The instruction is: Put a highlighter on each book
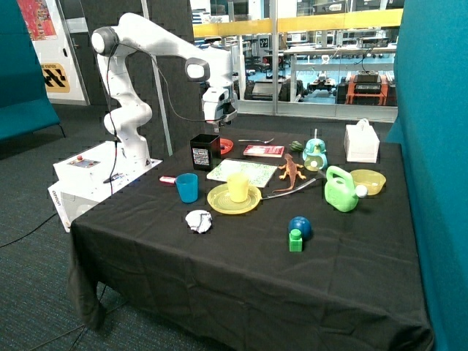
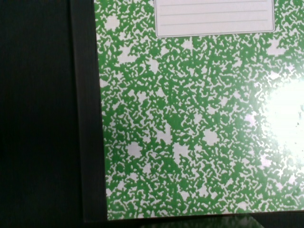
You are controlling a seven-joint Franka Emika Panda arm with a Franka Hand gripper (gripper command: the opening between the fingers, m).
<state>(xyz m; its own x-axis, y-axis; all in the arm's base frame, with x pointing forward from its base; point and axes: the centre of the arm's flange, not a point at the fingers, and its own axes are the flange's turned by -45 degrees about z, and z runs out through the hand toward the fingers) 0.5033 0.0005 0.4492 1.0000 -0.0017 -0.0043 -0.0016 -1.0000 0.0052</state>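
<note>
the gripper (image 1: 219,121) hangs above the table (image 1: 241,256), over the black box (image 1: 205,151); i cannot tell its state. the green book (image 2: 190,123) lies flat beside the yellow plate (image 1: 219,201), the red book (image 1: 263,151) behind it, both bare.

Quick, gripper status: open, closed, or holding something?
Gripper: cannot be told; it hangs above the black box, near the green speckled book.
</note>
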